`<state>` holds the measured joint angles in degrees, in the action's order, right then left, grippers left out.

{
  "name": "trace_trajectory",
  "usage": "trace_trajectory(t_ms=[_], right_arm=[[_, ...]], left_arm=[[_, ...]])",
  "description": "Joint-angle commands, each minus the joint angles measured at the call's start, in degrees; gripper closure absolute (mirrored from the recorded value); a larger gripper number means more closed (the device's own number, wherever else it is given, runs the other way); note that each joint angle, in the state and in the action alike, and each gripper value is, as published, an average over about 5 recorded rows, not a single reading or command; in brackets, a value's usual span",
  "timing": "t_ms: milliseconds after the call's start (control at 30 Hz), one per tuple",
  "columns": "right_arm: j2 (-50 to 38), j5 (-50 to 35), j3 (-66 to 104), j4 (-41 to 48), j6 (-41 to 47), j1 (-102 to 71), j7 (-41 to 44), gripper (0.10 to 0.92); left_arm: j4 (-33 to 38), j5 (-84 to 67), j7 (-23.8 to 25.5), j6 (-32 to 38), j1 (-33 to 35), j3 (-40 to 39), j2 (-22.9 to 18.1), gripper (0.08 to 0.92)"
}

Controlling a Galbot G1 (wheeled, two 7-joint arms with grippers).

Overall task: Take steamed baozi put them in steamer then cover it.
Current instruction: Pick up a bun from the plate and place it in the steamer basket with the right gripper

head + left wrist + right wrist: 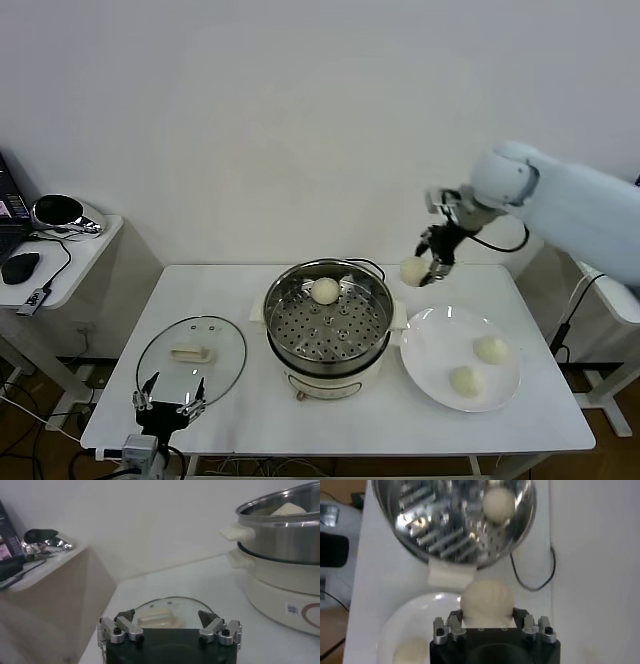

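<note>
The right gripper [437, 262] clamps a baozi [413, 270] above the tabletop's far right. The steamer [328, 318] lies to its left. The left gripper [170, 397] hangs wide open, empty.

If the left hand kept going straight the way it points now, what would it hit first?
Most likely the glass lid lying flat on the table just ahead of the open left hand; the steamer sits off to one side.

Shiny perforated steel steamer [328, 322], clear glass cover [191, 357], matt smooth dough baozi [413, 270], glossy plate [440, 370].
</note>
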<state>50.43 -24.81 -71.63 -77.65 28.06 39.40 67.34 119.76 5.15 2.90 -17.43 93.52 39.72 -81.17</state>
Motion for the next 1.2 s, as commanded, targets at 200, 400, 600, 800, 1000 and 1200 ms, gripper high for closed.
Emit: trace_trajectory(t_ms=[200, 400, 600, 800, 1000, 1200], right_arm=[[17.47, -11.61, -7.18, 0.90, 7.09, 1.57, -2.41, 0.406], [22.54, -11.21, -7.70, 3.96, 7.74, -1.07, -3.81, 0.406], [26.56, -10.02, -7.23, 8.99, 8.33, -4.57, -4.99, 0.406], [30.97, -6.62, -5.21, 15.55, 7.78, -8.04, -5.07, 0.406], [35.36, -2.51, -3.23, 22.53, 6.61, -11.29, -4.88, 0.406], [38.42, 0.74, -1.93, 27.98, 5.27, -13.17, -4.15, 0.406]], left_arm=[[0.52, -0.43, -0.49, 0.13, -0.22, 0.17, -0.05, 0.177], [1.89, -0.67, -0.86, 0.02, -0.16, 0.20, -0.90, 0.177], [2.17, -0.66, -1.46, 0.01, 0.05, 0.03, -1.03, 0.177], [2.13, -1.18, -1.45, -0.03, -0.13, -0.01, -1.22, 0.177], [1.64, -2.01, -1.30, -0.20, -0.24, -0.11, -1.23, 0.177], [1.03, -2.30, -1.29, -0.16, -0.75, -0.09, -0.98, 0.177]])
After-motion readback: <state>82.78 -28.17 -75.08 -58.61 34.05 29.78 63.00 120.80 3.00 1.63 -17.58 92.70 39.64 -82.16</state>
